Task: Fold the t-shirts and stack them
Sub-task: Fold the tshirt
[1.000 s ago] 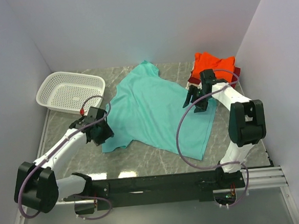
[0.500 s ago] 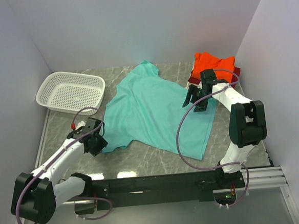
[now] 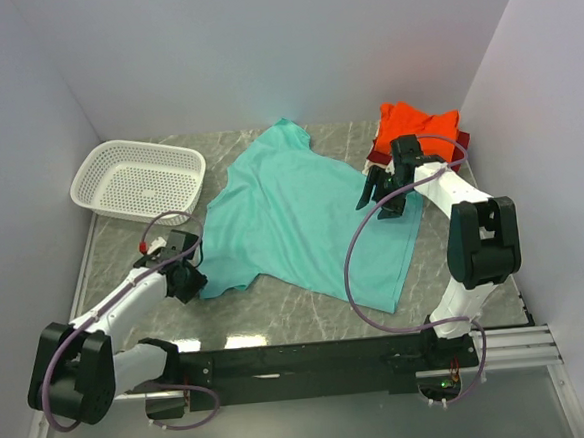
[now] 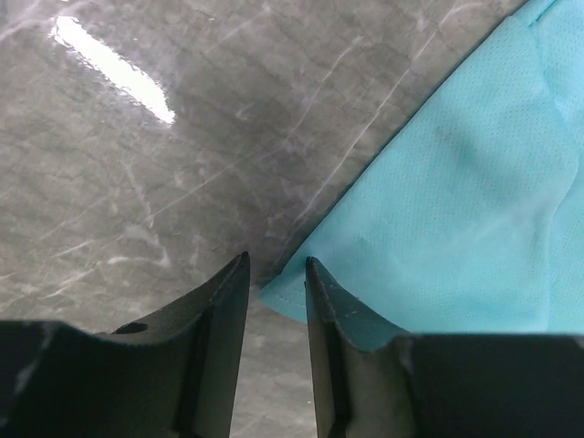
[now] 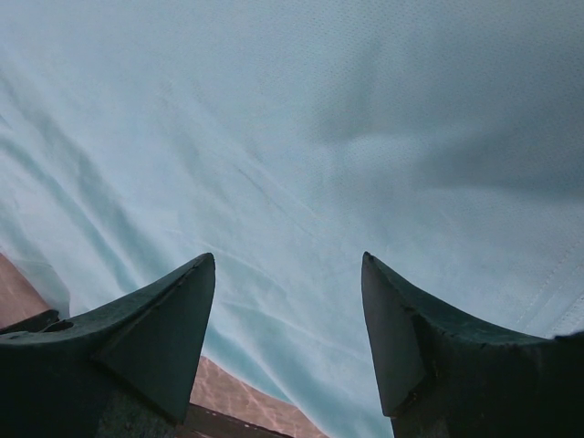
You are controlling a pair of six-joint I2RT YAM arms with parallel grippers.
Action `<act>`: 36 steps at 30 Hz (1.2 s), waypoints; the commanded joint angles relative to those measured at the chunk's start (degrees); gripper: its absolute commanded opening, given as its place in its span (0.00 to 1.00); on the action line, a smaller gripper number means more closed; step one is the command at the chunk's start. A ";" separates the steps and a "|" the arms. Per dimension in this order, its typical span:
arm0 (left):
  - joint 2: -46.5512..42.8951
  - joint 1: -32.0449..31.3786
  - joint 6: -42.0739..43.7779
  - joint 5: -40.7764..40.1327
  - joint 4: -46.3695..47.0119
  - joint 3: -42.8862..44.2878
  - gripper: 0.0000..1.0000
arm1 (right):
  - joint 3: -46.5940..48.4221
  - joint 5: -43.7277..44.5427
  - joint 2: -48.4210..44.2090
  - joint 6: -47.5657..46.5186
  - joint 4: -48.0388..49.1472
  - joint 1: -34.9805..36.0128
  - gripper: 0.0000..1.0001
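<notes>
The teal t-shirt (image 3: 302,218) lies spread out across the middle of the grey marbled surface (image 3: 279,315). The left pincer (image 4: 276,265) sits low at the shirt's near left corner. Its fingers are only narrowly apart, with the cloth's tip right at the gap and not yet clenched. The right pincer (image 3: 381,201) hangs over the shirt's right side, spread wide and grasping nothing. Just beyond it, at the far right, a folded orange-red t-shirt (image 3: 421,125) rests on a dark red t-shirt (image 3: 378,157). A white mesh basket (image 3: 89,178) stands at the far left, apart from the teal cloth.
</notes>
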 commanded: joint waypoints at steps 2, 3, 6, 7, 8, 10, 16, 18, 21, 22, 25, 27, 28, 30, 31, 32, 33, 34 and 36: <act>1.04 0.27 1.90 1.54 3.40 -0.44 0.36 | 0.27 -0.19 -2.03 0.46 1.18 0.37 0.72; 1.13 0.27 1.99 1.54 3.57 -0.44 0.36 | 0.36 -0.10 -1.94 0.55 1.18 0.45 0.72; 1.48 0.27 2.43 2.24 4.02 -0.35 0.35 | 0.63 -0.10 -1.77 0.46 0.92 0.37 0.72; 1.57 0.27 2.52 2.50 3.93 -0.35 0.35 | 0.71 -0.10 -1.68 0.46 0.83 0.37 0.72; 1.57 0.27 2.52 2.59 3.75 -0.53 0.34 | 0.89 -0.10 -1.59 0.46 0.66 0.28 0.72; 1.57 0.27 1.82 2.51 2.79 -0.96 0.32 | 0.89 -0.10 -1.59 0.46 0.66 0.37 0.72; 1.30 0.27 1.20 3.65 3.22 -2.99 0.23 | -0.07 -0.10 -1.85 0.46 0.92 0.37 0.72; 1.65 0.27 1.55 3.91 3.31 -2.99 0.18 | -0.25 -0.01 -1.94 0.55 0.83 0.37 0.72; 2.35 0.27 2.35 4.61 4.19 -3.07 0.06 | -0.78 -0.01 -2.56 0.55 0.92 0.45 0.72; 2.44 0.27 2.43 4.61 4.45 -3.08 0.04 | -1.21 -0.10 -2.65 0.63 0.83 0.54 0.72; 2.53 0.53 3.22 4.79 4.81 -1.85 0.01 | -2.35 0.42 -3.87 0.72 0.92 1.07 0.72; 2.36 0.89 4.19 4.97 4.02 0.60 0.01 | -3.23 1.04 -4.31 0.81 0.57 1.86 0.71; 2.27 1.41 4.63 5.05 3.76 1.49 0.01 | -4.37 1.74 -5.01 0.98 0.57 2.64 0.71; 2.18 2.20 6.12 5.23 2.88 3.94 0.00 | -5.87 2.62 -5.98 1.95 0.48 3.70 0.71; 2.09 2.99 6.65 5.23 2.53 4.65 0.01 | -7.27 3.23 -6.42 2.30 0.31 4.84 0.71; 2.18 3.52 7.70 5.32 2.35 5.18 0.00 | -7.98 4.81 -7.56 2.83 -0.48 5.28 0.70; 2.36 4.92 8.32 5.58 2.26 5.88 0.00 | -8.68 5.69 -8.26 3.01 -1.01 5.72 0.70; 2.44 5.63 8.93 5.93 2.35 6.15 0.00 | -10.25 6.57 -8.97 3.09 -1.36 6.08 0.70; 2.62 7.74 10.43 7.16 3.22 6.42 0.01 | -12.03 9.03 -11.34 3.71 -3.03 6.69 0.70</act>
